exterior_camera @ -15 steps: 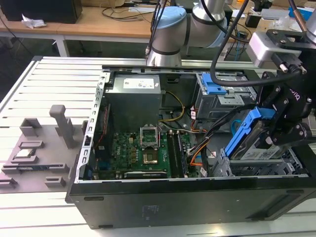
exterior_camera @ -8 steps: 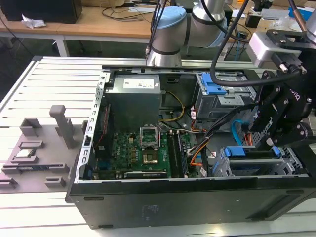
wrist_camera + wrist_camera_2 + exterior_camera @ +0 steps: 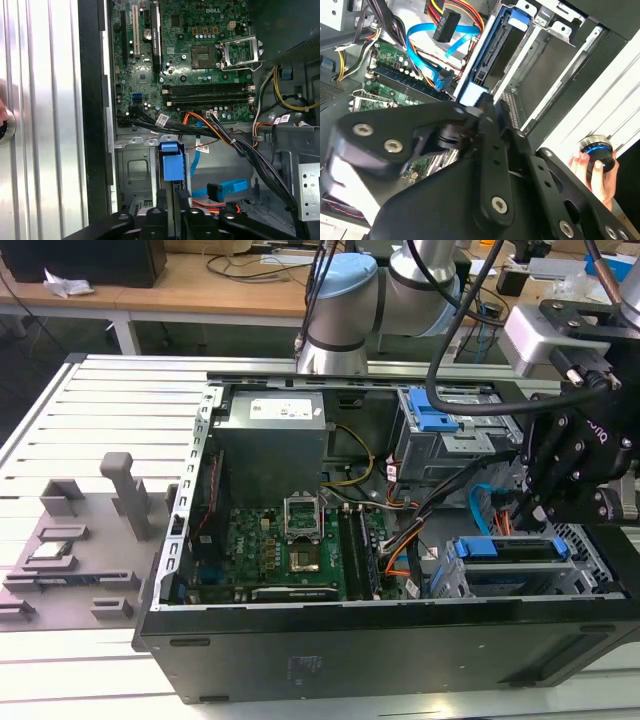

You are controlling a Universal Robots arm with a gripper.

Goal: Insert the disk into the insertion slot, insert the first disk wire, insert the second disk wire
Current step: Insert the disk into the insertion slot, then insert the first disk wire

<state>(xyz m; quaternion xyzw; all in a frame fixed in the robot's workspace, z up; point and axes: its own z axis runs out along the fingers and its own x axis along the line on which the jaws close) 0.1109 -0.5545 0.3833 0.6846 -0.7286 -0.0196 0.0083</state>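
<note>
In the exterior view the black gripper [image 3: 525, 505] hangs over the open computer case [image 3: 300, 640] at the exterior view's right, tilted down into the corner by the front panel. Whether it is parted, closed or clamped on anything cannot be told. White lettering runs along its body, too skewed to make out.

Just below it the disk [image 3: 505, 548] sits on edge in the insertion slot [image 3: 450, 578], with its blue carrier showing along the top of the silver cage. In the first wrist view a blue flat cable [image 3: 227, 187] lies beside that cage, its dark plug near the case floor. Small white tags [image 3: 162, 120] hang on the black wire bundle.

The grey power supply [image 3: 270, 450] bears a white label [image 3: 285, 410], its print too small to read. The arm [image 3: 340, 300] rises behind the case and bends towards the exterior view's right.

In the second wrist view a person's hand [image 3: 602, 185] grips a round knob [image 3: 596, 152] with a blue ring, outside the case.
</note>
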